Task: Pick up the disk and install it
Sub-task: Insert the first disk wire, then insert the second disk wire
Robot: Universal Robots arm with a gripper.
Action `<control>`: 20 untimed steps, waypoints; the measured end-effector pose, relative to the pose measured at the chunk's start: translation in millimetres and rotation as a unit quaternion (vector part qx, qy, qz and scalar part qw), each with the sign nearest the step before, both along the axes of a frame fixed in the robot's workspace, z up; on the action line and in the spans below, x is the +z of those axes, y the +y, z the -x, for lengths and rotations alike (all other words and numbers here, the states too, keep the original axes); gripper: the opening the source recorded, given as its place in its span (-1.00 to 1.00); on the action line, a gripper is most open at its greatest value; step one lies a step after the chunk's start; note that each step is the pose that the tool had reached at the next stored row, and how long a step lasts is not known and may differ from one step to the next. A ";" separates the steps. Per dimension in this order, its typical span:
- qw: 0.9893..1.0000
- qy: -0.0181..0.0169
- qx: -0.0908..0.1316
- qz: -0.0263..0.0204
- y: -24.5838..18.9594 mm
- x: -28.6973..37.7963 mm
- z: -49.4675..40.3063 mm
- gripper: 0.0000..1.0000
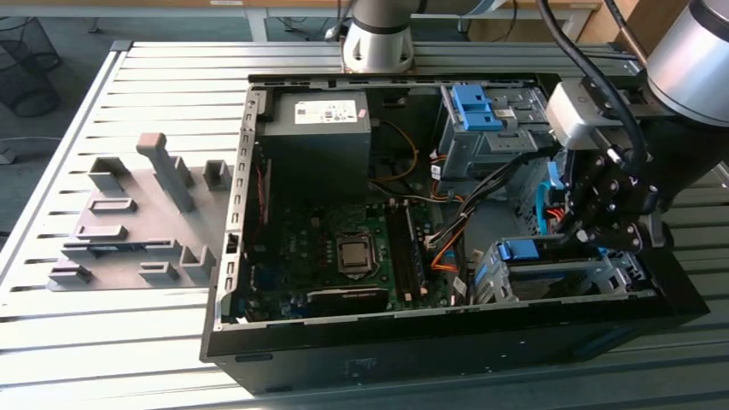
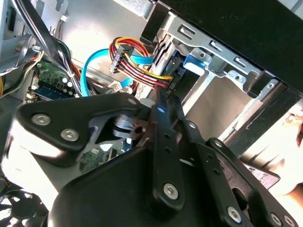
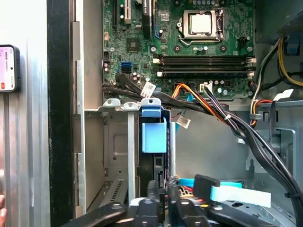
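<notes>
The disk (image 3: pixel 157 166) stands on edge in the metal drive cage (image 3: pixel 110 142) at the case's front corner, and its blue bracket tab (image 3: pixel 154 128) faces the motherboard. In the exterior view that blue tab (image 1: pixel 527 249) shows in the cage at the exterior view's lower right. My gripper (image 3: pixel 161 191) reaches down over the cage (image 1: pixel 575 237). Its two black fingers (image 3: pixel 150 193) sit close together on either side of the disk's end, shut on it. In the second wrist view the fingers (image 2: pixel 165 106) point into the cage beside the blue tab (image 2: pixel 196 60).
The open computer case (image 1: pixel 234 256) lies on a slatted metal table. Inside it are the motherboard (image 1: pixel 341 248), a grey power supply (image 1: pixel 319 128), an upper cage with a bare blue bracket (image 1: pixel 470 104) and cable bundles (image 3: pixel 222 113). A grey fixture (image 1: pixel 137 213) lies at the exterior view's left.
</notes>
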State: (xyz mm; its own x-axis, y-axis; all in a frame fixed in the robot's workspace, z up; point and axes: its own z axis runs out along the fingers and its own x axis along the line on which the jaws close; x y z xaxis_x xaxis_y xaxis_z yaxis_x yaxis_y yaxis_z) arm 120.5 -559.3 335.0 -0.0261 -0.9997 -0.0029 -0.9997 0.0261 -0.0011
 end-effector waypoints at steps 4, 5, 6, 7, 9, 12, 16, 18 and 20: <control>1.000 0.001 0.000 0.000 0.0 6.5 0.0 -0.53; 1.000 0.001 0.000 0.000 0.0 7.3 0.0 -0.53; 1.000 0.001 0.000 0.000 0.0 7.3 0.0 -0.53; 1.000 0.001 0.000 0.000 0.0 7.3 0.0 -0.53; 1.000 0.001 0.000 0.000 0.0 7.4 0.0 -0.55; 1.000 0.001 0.000 0.000 0.0 7.5 0.0 -0.79; 1.000 0.001 0.000 0.000 0.0 7.5 0.0 -0.79; 1.000 0.001 0.000 0.000 0.0 7.5 0.0 -0.79; 1.000 0.001 0.000 0.000 0.0 7.5 0.0 -0.79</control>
State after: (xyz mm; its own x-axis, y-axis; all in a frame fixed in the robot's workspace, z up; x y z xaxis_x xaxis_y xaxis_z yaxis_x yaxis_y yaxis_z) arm 120.6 -559.2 342.5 -0.0260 -0.9997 -0.0029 -0.9997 0.0260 0.0013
